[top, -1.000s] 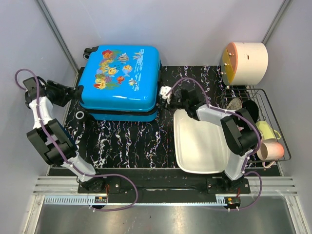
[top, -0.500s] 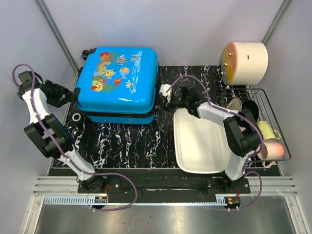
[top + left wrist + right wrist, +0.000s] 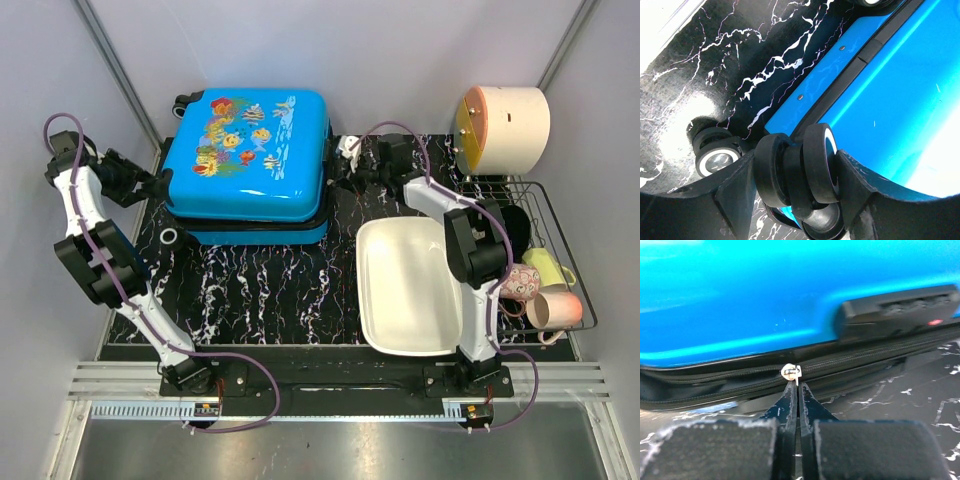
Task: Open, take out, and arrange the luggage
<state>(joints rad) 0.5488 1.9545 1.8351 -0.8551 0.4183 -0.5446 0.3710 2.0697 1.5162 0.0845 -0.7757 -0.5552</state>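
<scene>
Right claw (image 3: 799,386) moved rearward, pinching luggage (image 3: 740,295) zipper pull (image 3: 791,372)

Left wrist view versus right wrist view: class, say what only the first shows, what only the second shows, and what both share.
Only the left wrist: the left gripper clamped on a caster wheel of the luggage, with a second wheel nearby. Only the right wrist: the right gripper shut on the zipper pull, plus the black lock. Both: the blue luggage and the marbled mat.
</scene>
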